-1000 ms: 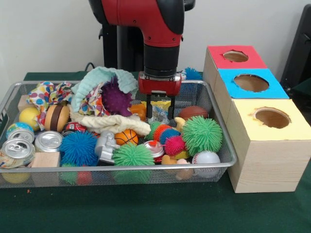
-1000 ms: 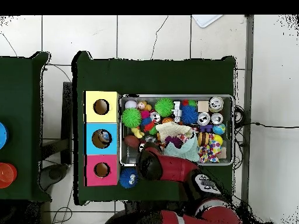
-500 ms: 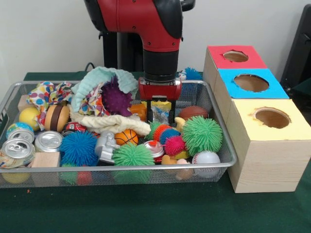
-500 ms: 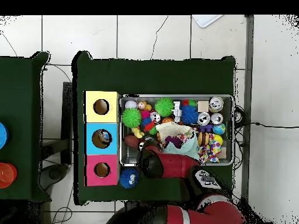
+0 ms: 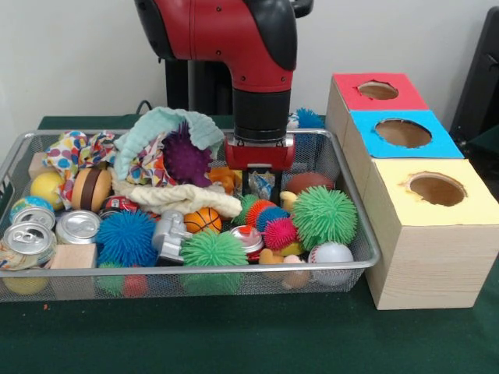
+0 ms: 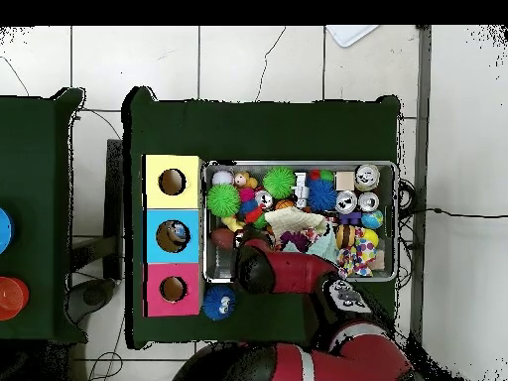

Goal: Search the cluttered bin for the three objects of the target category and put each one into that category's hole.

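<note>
End effector [image 5: 260, 187] sits low in the bin [image 5: 352, 204], fingers astride a packet [image 5: 260, 184]; overhead, the arm [image 6: 288, 273] hides this.

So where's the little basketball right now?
In the front view, the little basketball sits in the wire bin, left of middle, just under the cream cloth, with the silver toy on its left and a green spiky ball below.

In the bin [image 5: 355, 257]: at least four cans [image 5: 78, 226], counting the three at the left and one [image 5: 248, 238] mid-front; about seven spiky balls [image 5: 323, 216], some perhaps hidden; two wood blocks [image 5: 72, 256]. Beside the bin, three boxes [image 5: 425, 234], one hole [image 5: 437, 188] each.
</note>
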Motion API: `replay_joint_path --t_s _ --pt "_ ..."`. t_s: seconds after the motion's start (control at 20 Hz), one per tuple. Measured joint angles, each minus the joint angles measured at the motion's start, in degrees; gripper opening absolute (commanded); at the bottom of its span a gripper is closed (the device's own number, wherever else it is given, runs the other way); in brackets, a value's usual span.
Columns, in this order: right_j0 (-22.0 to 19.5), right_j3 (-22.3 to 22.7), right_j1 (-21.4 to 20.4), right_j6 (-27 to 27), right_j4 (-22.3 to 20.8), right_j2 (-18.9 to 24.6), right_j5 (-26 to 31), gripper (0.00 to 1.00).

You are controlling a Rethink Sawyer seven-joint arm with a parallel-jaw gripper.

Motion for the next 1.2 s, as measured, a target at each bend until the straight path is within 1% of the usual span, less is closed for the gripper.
replay_joint_path --t_s 0.1,0.15,0.25,0.45,0.5,0.55,0.7,0.75,0.85,0.95,1.0,1.1,1.2 --pt "0.19 -1.09 1.68 0.0 -0.02 -0.11 1.41 0.0" --pt "0.22 -1.37 1.9 0.0 0.07 -0.12 1.8 0.0" --pt "0.37 -1.52 1.71 0.0 0.0 -0.17 2.39 0.0" --pt "1.5 -1.55 0.93 0.0 -0.03 -0.61 6.84 0.0" --pt "1.81 -1.46 0.63 0.0 -0.03 -0.68 8.58 0.0" --pt "2.6 -0.91 -0.34 0.0 -0.03 -0.76 13.89 0.0" --pt "3.25 -0.09 -1.39 0.0 -0.03 -0.75 19.3 0.0" --pt "3.66 0.59 -2.33 0.0 0.0 -0.72 23.75 0.0" --pt "4.09 1.32 -3.91 0.0 0.01 -0.71 29.18 0.0" --pt "4.13 1.43 -5.66 0.0 0.14 -0.63 32.9 0.0" --pt "4.09 1.53 -6.39 0.0 0.15 -0.62 33.85 0.0" --pt "3.92 2.23 -8.99 0.0 0.18 -0.61 36.72 0.0" --pt "3.78 2.76 -10.22 0.0 0.17 -0.6 37.58 0.0"
